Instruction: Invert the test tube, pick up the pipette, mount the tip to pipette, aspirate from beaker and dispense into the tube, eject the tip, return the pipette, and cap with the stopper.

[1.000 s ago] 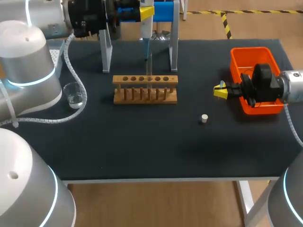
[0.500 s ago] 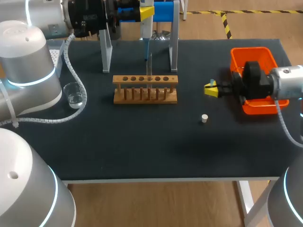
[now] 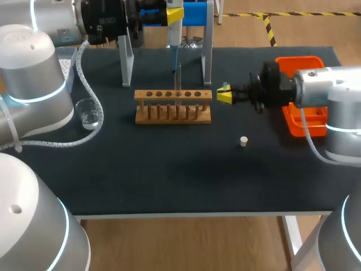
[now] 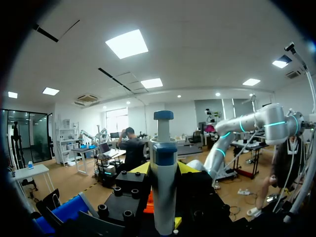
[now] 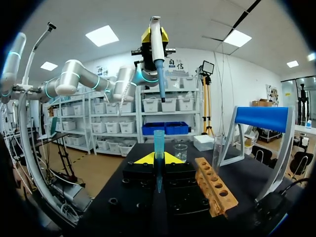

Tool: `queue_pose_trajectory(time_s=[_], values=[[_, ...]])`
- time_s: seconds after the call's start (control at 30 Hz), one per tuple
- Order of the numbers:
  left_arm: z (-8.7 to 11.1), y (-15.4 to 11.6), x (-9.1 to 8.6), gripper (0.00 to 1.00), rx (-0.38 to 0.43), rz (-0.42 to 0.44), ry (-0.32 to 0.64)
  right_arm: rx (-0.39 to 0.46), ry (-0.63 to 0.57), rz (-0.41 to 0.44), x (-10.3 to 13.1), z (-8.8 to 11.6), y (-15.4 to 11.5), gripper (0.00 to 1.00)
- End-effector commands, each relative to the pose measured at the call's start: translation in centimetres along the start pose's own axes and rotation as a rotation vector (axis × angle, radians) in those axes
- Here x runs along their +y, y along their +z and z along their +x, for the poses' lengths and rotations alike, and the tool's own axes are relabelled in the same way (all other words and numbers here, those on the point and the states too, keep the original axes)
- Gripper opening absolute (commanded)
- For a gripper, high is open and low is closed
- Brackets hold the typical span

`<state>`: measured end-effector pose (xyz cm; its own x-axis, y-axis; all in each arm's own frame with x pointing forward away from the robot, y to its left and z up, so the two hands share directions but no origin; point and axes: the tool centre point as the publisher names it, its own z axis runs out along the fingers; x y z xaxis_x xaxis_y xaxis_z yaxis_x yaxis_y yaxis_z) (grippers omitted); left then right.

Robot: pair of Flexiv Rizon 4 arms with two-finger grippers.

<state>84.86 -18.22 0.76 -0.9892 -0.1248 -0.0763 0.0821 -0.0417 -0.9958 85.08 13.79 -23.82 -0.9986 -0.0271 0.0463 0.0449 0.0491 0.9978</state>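
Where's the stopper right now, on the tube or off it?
Off: the stopper sits on the table, apart from the test tube standing in the rack.

Pretty standard lab room: black-topped table on white legs, light wood floor underneath and all round. Strip of yellow-and-black tape on the floor past the far right corner. White ceiling with square light panels, all switched on. White walls, metal shelving stacked with white bins along one of them. Bright window at the far end, glass partition off to one side.
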Motion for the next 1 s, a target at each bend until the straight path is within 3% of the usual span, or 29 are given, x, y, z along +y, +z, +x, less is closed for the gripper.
queue_pose_trajectory(time_s=[0.03, 1.0], values=[[0.0, -0.1, 0.0, 0.00, 0.002, 0.000, 0.000, 0.011, 0.001, -0.007, -0.1, -1.1, 1.9, 0.00], [0.0, -0.1, 0.0, 0.00, 0.002, 0.000, 0.000, 0.081, -0.040, -0.005, 0.6, -1.9, 9.3, 0.00]])
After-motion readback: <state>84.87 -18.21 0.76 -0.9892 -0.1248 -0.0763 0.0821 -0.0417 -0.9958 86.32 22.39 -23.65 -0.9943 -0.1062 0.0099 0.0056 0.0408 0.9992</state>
